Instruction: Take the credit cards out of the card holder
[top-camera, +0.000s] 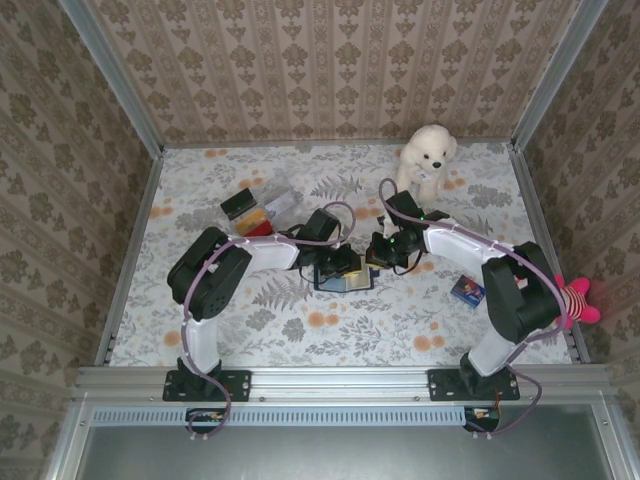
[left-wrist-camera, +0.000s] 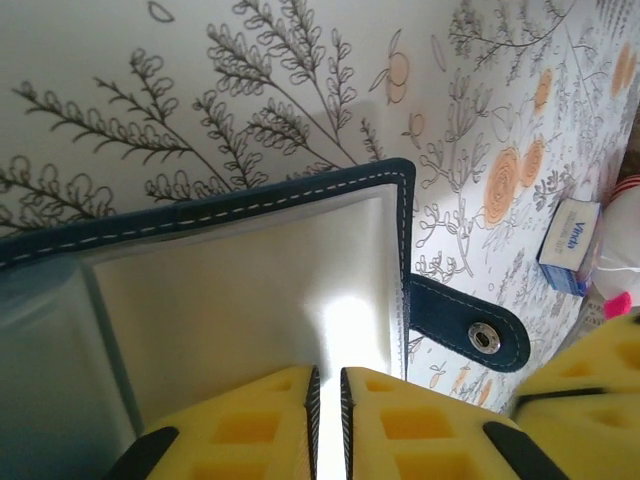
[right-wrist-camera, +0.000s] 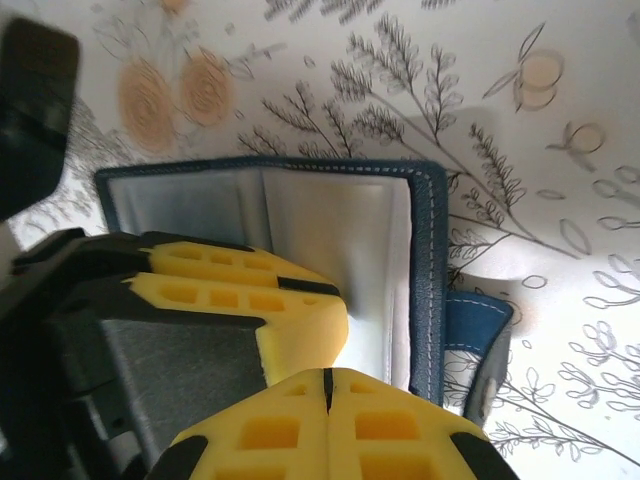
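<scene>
Card holder: open flat mid-table, long axis left–right, clasp tab toward the right edge. Left gripper: angled down onto the grey lining, jaws a slit apart, hold indeterminable. Right gripper: angled down, pads pressed together, nothing between.

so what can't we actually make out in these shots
- Card holder pockets, left wrist view: glare and the left claw cover them, so whether any card is inside cannot be told.
- Card holder's near half, right wrist view: hidden behind the right claw and the left claw.
- Clear box, top view: too small to tell what lies in it or beside it.
- Blue packet, top view: print too small to read.
</scene>
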